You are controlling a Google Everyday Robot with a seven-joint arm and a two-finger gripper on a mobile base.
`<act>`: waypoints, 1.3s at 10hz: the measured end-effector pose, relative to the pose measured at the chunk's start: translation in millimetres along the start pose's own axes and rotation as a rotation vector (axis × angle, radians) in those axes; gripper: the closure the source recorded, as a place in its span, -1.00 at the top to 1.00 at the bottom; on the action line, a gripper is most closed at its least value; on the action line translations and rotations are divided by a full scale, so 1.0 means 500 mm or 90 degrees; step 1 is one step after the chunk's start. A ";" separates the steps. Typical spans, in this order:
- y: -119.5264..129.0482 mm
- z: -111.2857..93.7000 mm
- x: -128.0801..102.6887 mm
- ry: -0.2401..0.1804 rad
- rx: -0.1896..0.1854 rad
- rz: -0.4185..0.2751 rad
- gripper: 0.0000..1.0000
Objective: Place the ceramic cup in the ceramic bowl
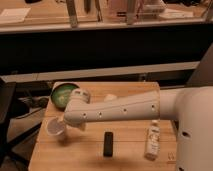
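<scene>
My gripper (pixel 61 127) sits front-left; right of it on the wooden table (pixel 131 156) — a flat black bar (pixel 108 144), then a white bottle (pixel 152 140).

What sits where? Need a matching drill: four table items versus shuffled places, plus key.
Things:
1 ceramic cup
2 ceramic bowl
3 black block
4 white bottle

Places:
A far left corner
B front middle
C right side, lying down
D front left, right by the gripper

Pairs: 1-D, 2-A, 3-B, 4-C
</scene>
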 end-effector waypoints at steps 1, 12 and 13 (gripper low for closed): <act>0.001 0.005 -0.002 -0.005 0.000 -0.007 0.60; 0.007 0.050 -0.016 -0.040 0.000 -0.068 0.60; 0.008 0.053 -0.016 -0.042 0.000 -0.070 0.60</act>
